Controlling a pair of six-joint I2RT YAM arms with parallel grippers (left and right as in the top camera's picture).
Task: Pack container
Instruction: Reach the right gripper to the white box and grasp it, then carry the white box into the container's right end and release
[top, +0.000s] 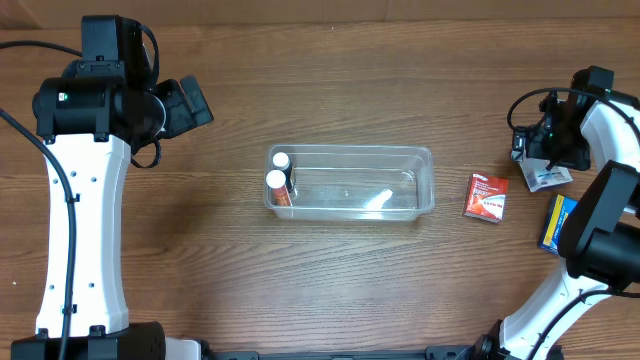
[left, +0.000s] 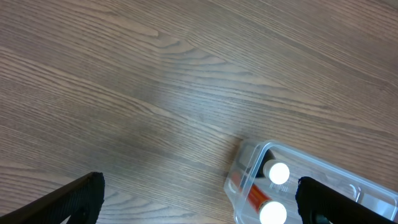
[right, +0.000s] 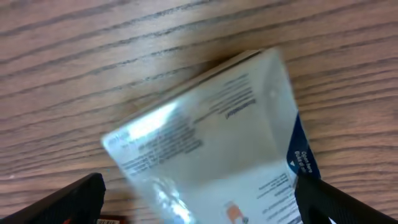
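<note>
The clear container (top: 400, 152) lies mid-table. Two white-capped bottles (top: 281, 160) (top: 276, 180) stand inside its left end. The rest of the bin looks bare. My left gripper (top: 196, 102) is open and empty, up and to the left of the container. The left wrist view shows the container's corner (left: 245, 180) and the two caps (left: 278, 173) between the spread fingers (left: 199, 202). My right gripper (top: 532, 152) is at the far right, open, its fingers (right: 199, 199) spread either side of a white printed packet (right: 205, 130), which also shows in the overhead view (top: 550, 178).
A red packet (top: 486, 196) lies right of the container. A blue and yellow box (top: 556, 222) lies at the right edge beside the right arm. The table is brown wood.
</note>
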